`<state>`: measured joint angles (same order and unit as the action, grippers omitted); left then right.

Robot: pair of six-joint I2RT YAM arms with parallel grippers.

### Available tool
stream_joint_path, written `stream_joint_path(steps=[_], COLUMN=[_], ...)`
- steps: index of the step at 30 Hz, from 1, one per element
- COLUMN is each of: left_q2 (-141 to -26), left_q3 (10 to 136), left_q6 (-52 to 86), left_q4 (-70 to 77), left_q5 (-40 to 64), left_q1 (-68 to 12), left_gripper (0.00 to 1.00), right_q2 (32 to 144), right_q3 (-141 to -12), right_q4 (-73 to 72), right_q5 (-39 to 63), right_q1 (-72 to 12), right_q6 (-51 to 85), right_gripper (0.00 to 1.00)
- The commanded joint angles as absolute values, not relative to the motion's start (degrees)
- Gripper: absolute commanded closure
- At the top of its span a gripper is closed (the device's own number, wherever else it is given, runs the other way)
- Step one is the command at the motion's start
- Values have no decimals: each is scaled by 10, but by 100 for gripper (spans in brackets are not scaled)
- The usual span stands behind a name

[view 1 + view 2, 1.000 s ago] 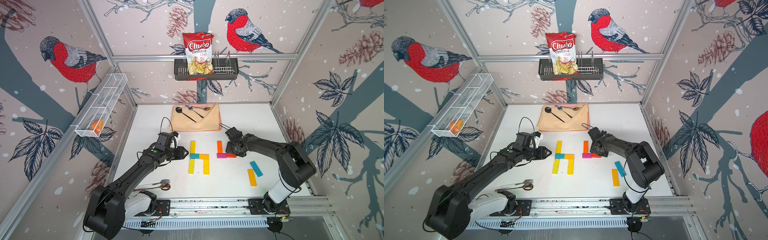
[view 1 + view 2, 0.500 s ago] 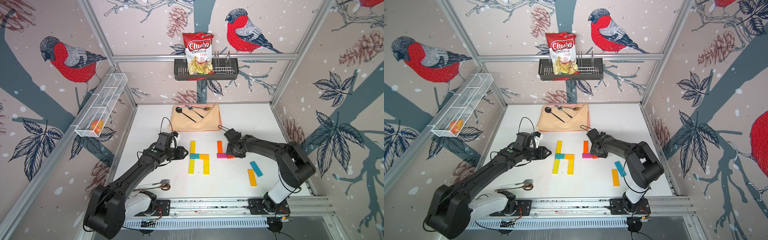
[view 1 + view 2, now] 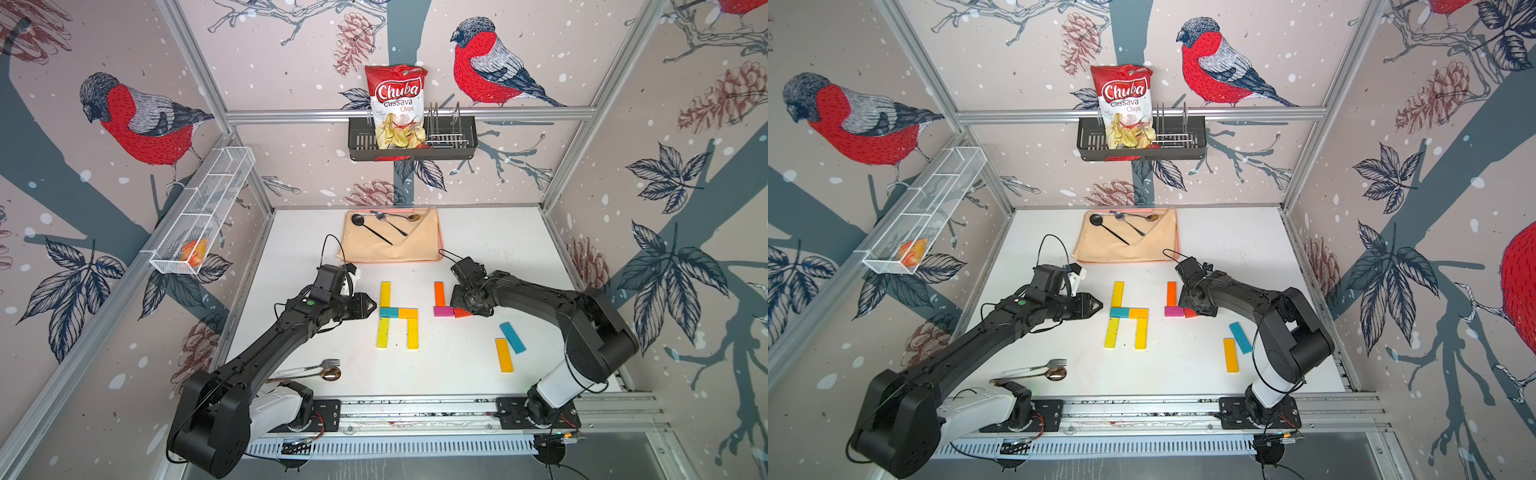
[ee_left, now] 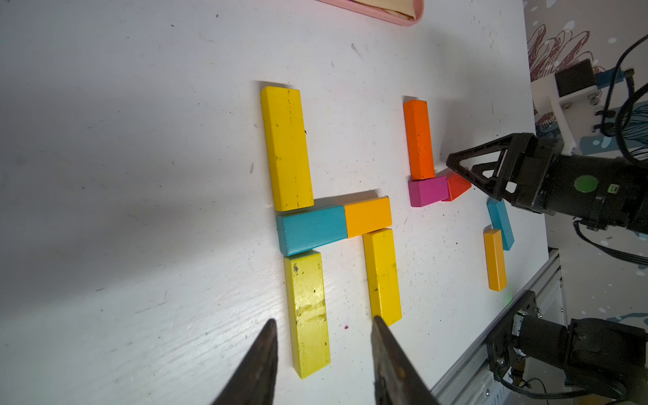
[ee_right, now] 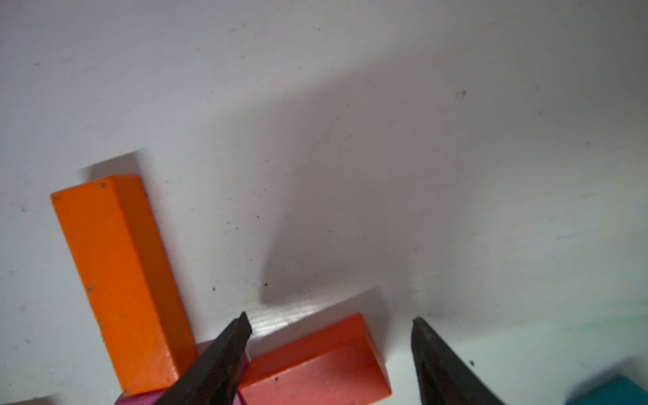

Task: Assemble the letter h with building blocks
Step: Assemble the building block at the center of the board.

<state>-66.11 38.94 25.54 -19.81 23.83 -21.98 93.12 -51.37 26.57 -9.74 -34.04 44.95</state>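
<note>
1. We judge one letter done: a long yellow plank block (image 3: 385, 294) over a second yellow plank (image 3: 382, 333) forms the stem. A teal plank (image 3: 389, 312) and an amber plank (image 3: 408, 312) make the crossbar, and a third yellow plank (image 3: 412, 333) is the right leg. All of them lie flat and touching on the white table (image 3: 478, 374).
2. Just beside it a second figure looks about half built. An orange plank block (image 3: 439, 293) lies as the upper stem, with its near end touching a magenta plank (image 3: 443, 311).
3. A red plank block (image 5: 315, 364) touches the magenta one's end but sits skewed, not in line with it.
4. The right gripper (image 5: 329, 319) straddles this red plank. Its jaws are apart, with a clear gap on one side, and they clamp nothing.
5. The left gripper (image 4: 323, 319) hovers by the finished letter's teal bar, jaws partly apart and empty.
6. Left to do, we think: square up the red plank, then add the lower stem and the right leg.
7. A spare teal plank (image 3: 512, 338) and a spare amber plank (image 3: 503, 354) lie near the right arm, apart from both figures, and would serve for that.
8. A metal fork (image 3: 316, 368) and a spoon (image 3: 328, 375) lie at the front. A beige cloth (image 3: 390, 249) with spoons on it lies behind. Neither is in the way.
9. The likeliest trouble is the right fingers nudging the magenta plank.
</note>
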Motion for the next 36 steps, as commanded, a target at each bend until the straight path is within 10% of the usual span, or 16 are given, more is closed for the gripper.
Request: stream_joint_path(steps=[1,36], left_q2=[-661,-661], left_q3=[391,391], left_q6=[253,253], left_q4=[-192,-191], left_q5=[236,231], left_q1=[-222,-223], left_gripper=[57,57], right_q2=[924,885], right_q3=[-504,-478], right_q4=[246,233], right_q5=[-71,-41], right_q1=[-340,-339], right_q6=[458,470], right_gripper=[26,26])
